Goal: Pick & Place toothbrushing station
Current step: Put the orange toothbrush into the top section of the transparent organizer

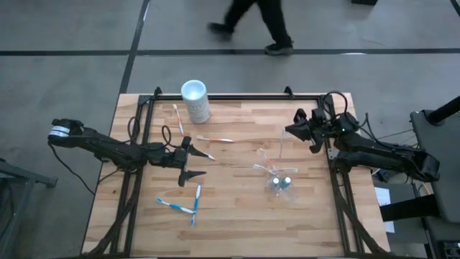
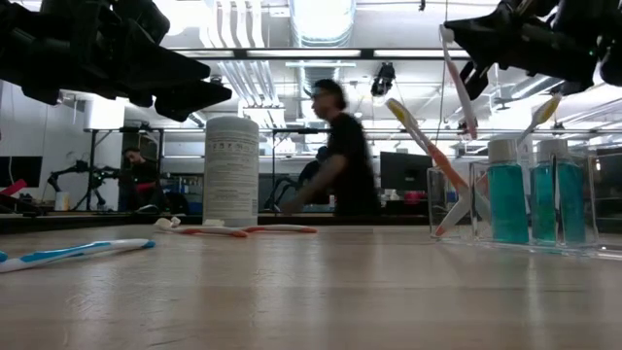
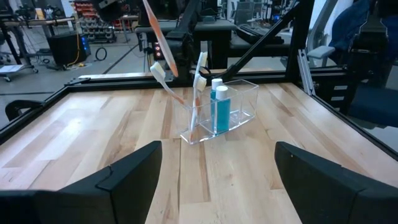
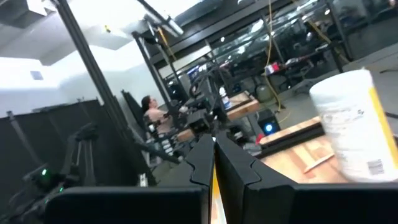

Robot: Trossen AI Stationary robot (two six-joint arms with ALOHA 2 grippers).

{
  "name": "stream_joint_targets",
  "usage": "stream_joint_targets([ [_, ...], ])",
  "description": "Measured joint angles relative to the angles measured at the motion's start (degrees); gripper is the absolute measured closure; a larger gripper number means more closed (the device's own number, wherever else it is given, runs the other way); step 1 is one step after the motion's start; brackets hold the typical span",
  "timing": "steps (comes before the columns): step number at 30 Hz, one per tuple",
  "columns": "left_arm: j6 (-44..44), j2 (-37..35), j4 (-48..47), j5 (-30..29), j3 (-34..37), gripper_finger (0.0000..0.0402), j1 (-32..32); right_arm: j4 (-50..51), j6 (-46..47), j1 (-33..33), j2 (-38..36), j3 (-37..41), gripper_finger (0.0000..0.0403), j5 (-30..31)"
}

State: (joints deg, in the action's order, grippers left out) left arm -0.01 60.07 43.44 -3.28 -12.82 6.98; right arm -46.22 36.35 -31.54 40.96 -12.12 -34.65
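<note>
The toothbrushing station is a clear plastic holder (image 1: 280,181) (image 3: 227,109) standing on the table's right half, with two teal bottles (image 2: 507,190) and three toothbrushes leaning in it. My right gripper (image 1: 291,132) (image 2: 471,44) hovers beyond it, shut on an orange-and-white toothbrush (image 3: 158,37). Left of centre, my left gripper (image 1: 205,164) (image 3: 217,168) stands open and level, facing the holder, with nothing between its fingers. Two orange-and-white toothbrushes (image 1: 215,139) lie flat at the back. Two blue-and-white ones (image 1: 185,205) lie near the front left. My right gripper pinches the orange-and-white toothbrush near its upper end (image 2: 449,44) between its two fingers; an orange sliver (image 4: 214,183) shows in the gap. The brush hangs slanting below the gripper, its lower end (image 2: 474,131) clear of the table and above the holder's far side.
A tall opaque white cup (image 1: 195,101) stands at the back, left of centre. A black frame (image 1: 230,97) edges the table's far side and both arm mounts. A person (image 1: 251,21) walks past beyond the far edge. Bare wood lies between my left gripper and the holder.
</note>
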Motion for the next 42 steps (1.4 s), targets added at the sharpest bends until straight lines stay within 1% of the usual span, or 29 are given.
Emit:
stream_joint_targets([
  [4, 0.02, 0.0, 0.0, 0.01, 0.0, 0.0083, 0.0, -0.01, -2.11, 1.15, 0.59, 0.35, 0.0394, 0.04],
  [15, 0.02, 0.0, 0.02, 0.0, 0.0, 0.0083, -0.01, -0.93, -3.84, 6.1, 3.78, 0.35, 0.0394, 0.14],
  [24, 0.01, 0.0, 0.0, 0.0, 0.0, 0.0083, -0.02, -2.0, -7.33, 9.03, 8.34, 0.36, 0.0394, 2.21],
  [29, 0.01, 0.0, 0.0, 0.0, 0.0, 0.0083, -0.01, -2.79, -7.45, 9.98, 11.04, 0.37, 0.0394, 3.21],
  [42, 0.0, 0.0, 0.0, 0.0, -0.01, 0.0083, -0.01, -2.26, -7.18, 11.17, 17.02, 1.96, 0.0394, 3.06],
])
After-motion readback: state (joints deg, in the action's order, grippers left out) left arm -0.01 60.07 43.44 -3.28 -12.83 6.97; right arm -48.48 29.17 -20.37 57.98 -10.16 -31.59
